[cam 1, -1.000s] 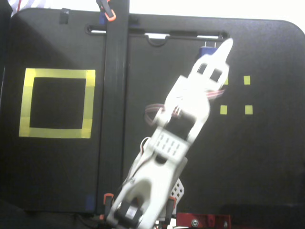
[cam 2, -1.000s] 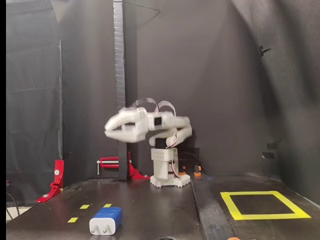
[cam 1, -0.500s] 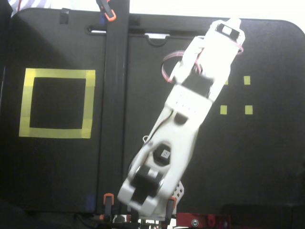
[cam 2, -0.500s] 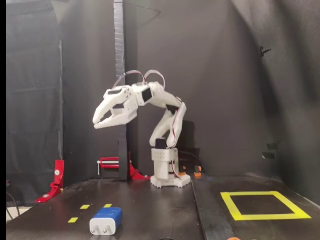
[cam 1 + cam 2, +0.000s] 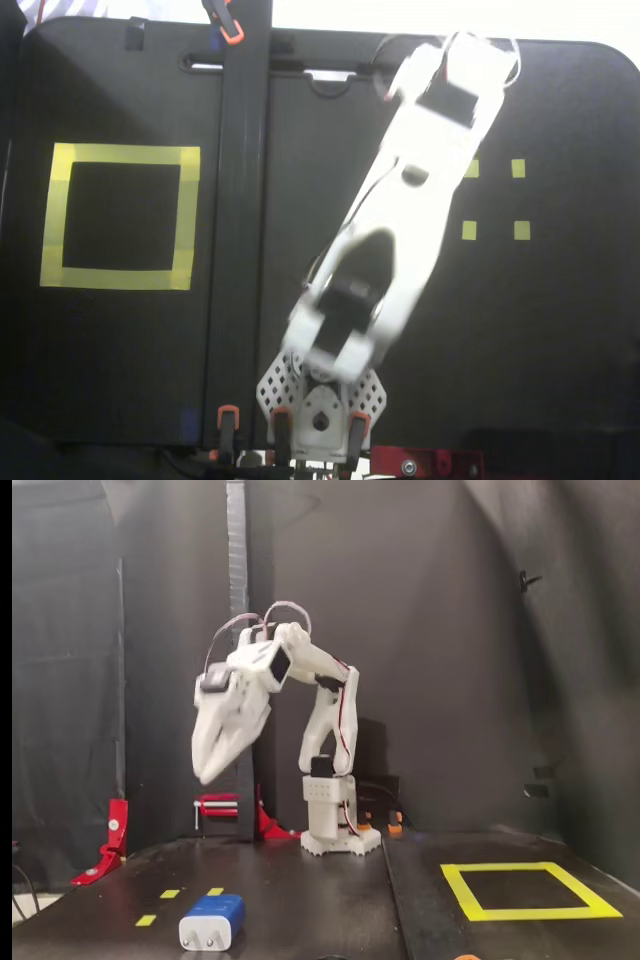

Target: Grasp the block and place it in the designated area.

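Tipping downward from its level pose a moment ago: gripper (image 5: 207, 770), fingers seemingly together, hanging well above the block (image 5: 212, 921), untouched on the mat by small tape squares; approach stage; yellow square (image 5: 525, 890) far right, empty

You see the block (image 5: 212, 921), dark blue on top with a white end face showing two prongs, lying flat at the lower left of the side-on fixed view, well apart from the designated area (image 5: 529, 890) (image 5: 119, 216), an empty yellow-taped square at lower right.
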Tool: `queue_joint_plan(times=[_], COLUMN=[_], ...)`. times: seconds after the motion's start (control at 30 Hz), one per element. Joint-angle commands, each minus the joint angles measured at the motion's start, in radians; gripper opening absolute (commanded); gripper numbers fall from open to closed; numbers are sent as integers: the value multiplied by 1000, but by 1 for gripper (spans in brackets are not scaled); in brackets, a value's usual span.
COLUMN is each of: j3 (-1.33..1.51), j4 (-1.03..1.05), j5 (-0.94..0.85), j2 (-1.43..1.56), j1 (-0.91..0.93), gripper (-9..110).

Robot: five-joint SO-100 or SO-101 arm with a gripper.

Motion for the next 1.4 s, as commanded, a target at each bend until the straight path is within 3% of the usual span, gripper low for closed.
queue_joint_plan(times=[0.0, 0.43, 0.97, 1.23, 1.37], j3=[-109, -420, -459, -459, -459], j4=[52, 321, 344, 365, 365], j5=[-11, -66, -95, -523, -873], j2=[-74, -414, -454, -433, -417], j1=[-3, -21, -20, -11, -18], gripper=[0, 0, 0, 0, 0])
